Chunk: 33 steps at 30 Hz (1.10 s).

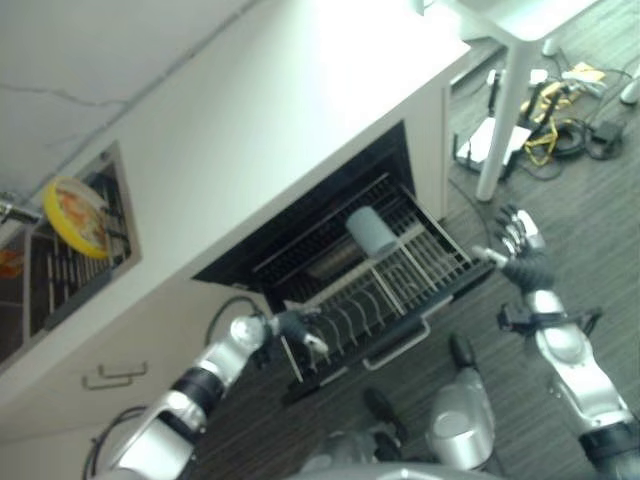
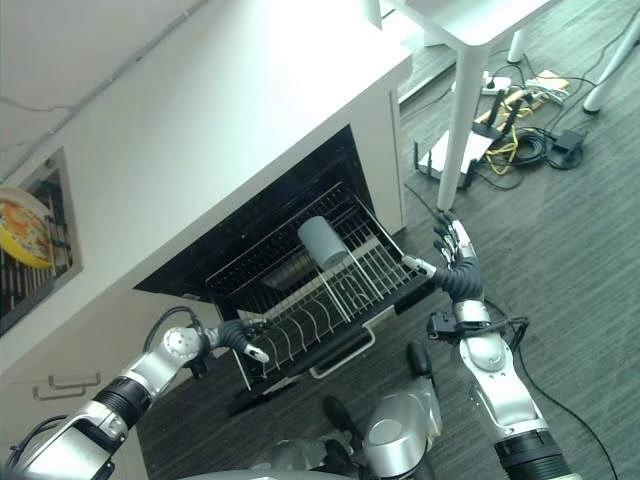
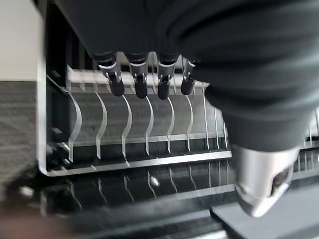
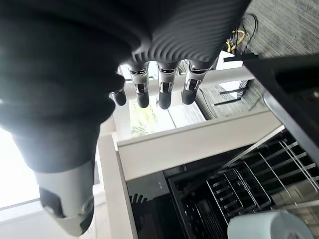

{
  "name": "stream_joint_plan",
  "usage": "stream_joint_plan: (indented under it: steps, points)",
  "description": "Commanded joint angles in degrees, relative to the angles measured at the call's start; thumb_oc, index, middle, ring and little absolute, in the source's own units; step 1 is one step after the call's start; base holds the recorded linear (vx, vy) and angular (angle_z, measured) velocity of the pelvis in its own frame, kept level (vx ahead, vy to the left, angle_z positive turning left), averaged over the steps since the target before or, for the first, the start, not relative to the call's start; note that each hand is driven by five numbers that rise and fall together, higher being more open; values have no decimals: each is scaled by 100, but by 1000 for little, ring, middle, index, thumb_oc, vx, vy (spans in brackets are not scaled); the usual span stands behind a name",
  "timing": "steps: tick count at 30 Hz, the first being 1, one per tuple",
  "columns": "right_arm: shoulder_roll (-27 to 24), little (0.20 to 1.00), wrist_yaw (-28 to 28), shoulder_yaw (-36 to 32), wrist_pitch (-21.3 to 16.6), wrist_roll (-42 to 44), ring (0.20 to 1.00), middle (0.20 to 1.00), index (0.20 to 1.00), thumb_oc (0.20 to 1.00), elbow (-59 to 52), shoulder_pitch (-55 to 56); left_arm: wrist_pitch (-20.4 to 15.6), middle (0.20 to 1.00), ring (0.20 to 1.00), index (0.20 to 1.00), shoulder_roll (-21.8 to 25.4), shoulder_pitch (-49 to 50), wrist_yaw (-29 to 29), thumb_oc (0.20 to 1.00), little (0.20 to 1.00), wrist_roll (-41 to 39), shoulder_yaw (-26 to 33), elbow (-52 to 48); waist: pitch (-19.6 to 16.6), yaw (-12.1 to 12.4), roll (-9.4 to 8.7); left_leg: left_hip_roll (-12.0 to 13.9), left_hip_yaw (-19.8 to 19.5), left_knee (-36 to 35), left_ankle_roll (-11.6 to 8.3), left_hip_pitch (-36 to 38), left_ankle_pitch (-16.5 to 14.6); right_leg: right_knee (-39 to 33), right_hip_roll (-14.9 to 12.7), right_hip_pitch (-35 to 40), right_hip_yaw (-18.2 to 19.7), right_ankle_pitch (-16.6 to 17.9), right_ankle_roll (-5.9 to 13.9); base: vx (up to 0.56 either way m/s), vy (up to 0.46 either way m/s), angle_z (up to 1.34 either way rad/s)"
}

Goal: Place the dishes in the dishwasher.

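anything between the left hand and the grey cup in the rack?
Only bare rack: the row of empty plate tines runs from the left hand toward the grey cup. No dishes there, as the right eye view shows.

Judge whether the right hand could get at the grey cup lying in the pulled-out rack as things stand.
Probably yes. The right hand hangs open at the rack's right corner, and the grey cup lies on top of the wires with nothing over it or between them.

no readable text, labels or numbers
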Motion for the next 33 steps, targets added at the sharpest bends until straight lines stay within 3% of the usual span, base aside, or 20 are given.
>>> stream_joint_plan:
  steps: [1,11,19,21,22,27,30,33]
  points:
    - [-43,1000,141,161,-94,122,1000,1000,1000,1000,-573,-128,-195,1000,1000,1000,267,38,76,1000,1000,279,63,192,-365,-45,-452,663,-1,80,-324,-45,64,808,-514,-131,-35,-884,336,7,15,-9]
    - [-52,1000,194,117,-7,139,1000,1000,1000,1000,-587,-76,-85,1000,1000,1000,240,247,104,1000,1000,301,-46,63,-317,4,-435,678,-26,102,-332,-32,91,767,-571,-38,-99,-858,350,3,0,-1]
    - [54,1000,204,196,12,74,1000,1000,1000,1000,-507,38,90,1000,1000,1000,201,486,150,1000,1000,356,-22,-82,-566,139,-399,707,-25,76,-346,152,86,700,-623,276,-346,-887,366,11,-13,7]
    - [89,1000,255,222,-38,82,1000,1000,1000,1000,-467,77,23,1000,1000,1000,227,561,463,1000,1000,287,57,-139,-640,183,-404,719,-20,68,-346,212,83,688,-622,361,-403,-899,364,5,-40,10]
    - [184,1000,252,235,-140,42,1000,1000,1000,1000,-442,175,44,1000,1000,1000,326,649,1166,1000,1000,-45,291,-469,-751,296,-430,721,-61,57,-339,274,70,667,-617,480,-501,-921,356,-8,-73,5]
    - [346,1000,246,73,-300,-38,1000,1000,1000,1000,-464,372,150,1000,1000,1000,720,996,2045,1000,1000,-443,810,-1442,-900,566,-461,746,-180,62,-323,337,44,659,-612,659,-699,-971,317,-56,-62,15]
    - [518,1000,514,42,-447,136,1000,1000,1000,1000,-481,423,-157,1000,1000,1000,887,1508,2834,1000,1000,-985,1493,-2337,-1039,899,-552,775,-366,71,-313,356,29,661,-573,818,-900,-1035,250,-89,-114,21]
    - [677,1000,942,93,-541,312,1000,1000,1000,1000,-510,427,-587,1000,1000,1000,696,1878,2870,1000,1000,-1793,1964,-2769,-1129,1136,-641,812,-536,92,-313,346,20,691,-519,906,-1027,-1106,173,-76,-115,35]
